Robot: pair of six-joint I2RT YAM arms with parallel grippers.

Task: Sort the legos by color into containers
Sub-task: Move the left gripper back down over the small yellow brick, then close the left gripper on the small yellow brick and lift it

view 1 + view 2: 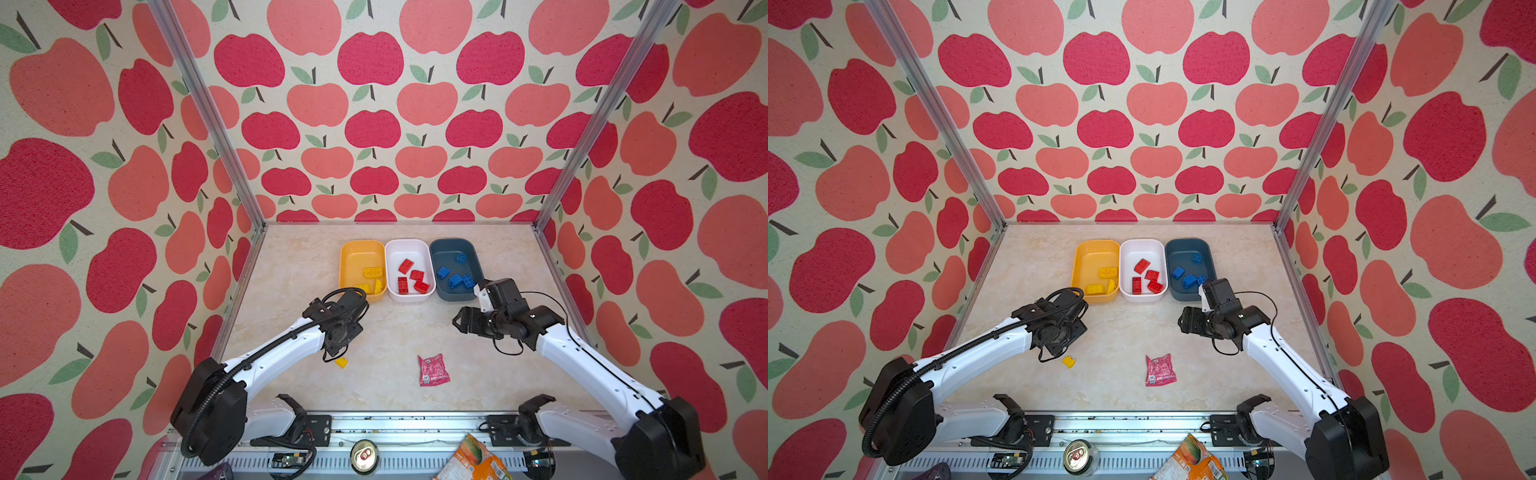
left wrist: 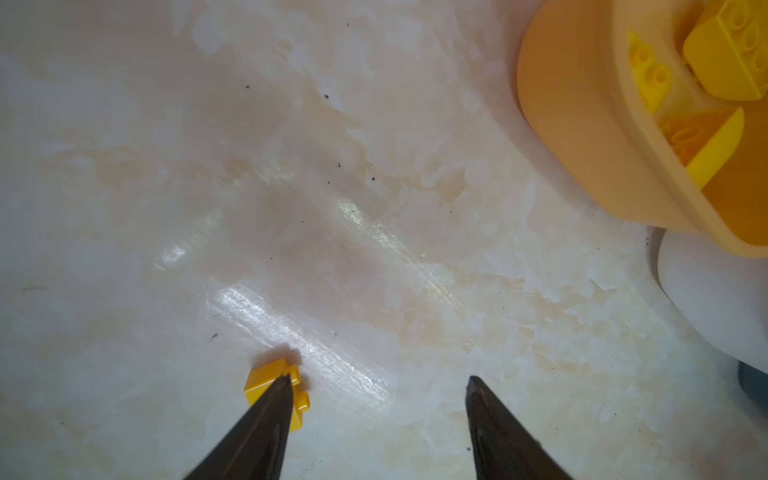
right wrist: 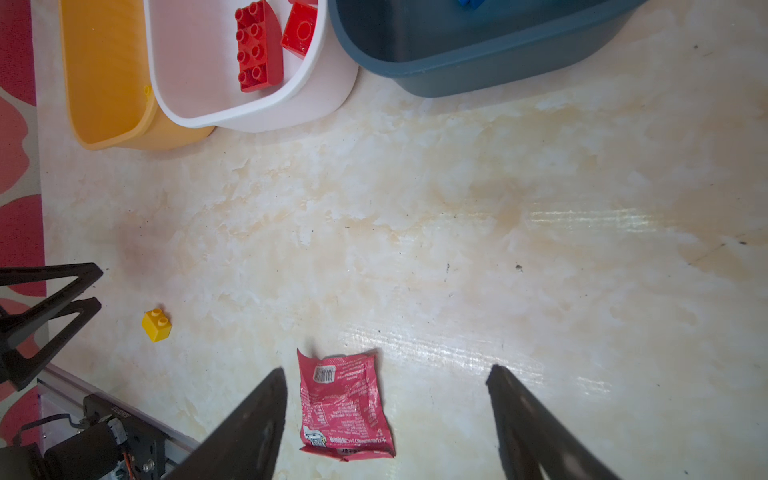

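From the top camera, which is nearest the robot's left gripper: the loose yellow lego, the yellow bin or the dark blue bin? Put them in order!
1. Loose yellow lego: on the table right beside the left gripper.
2. Yellow-orange bin: farther back, left end of the bin row.
3. Dark blue-grey bin: right end of that row, farthest.

Left arm [image 1: 282, 353] stretched forward, wrist bent down, left gripper [image 2: 379, 378] jaws parted, empty. Right arm [image 1: 582, 357] angled toward middle, right gripper [image 3: 386, 370] pointing left, jaws spread wide, empty.
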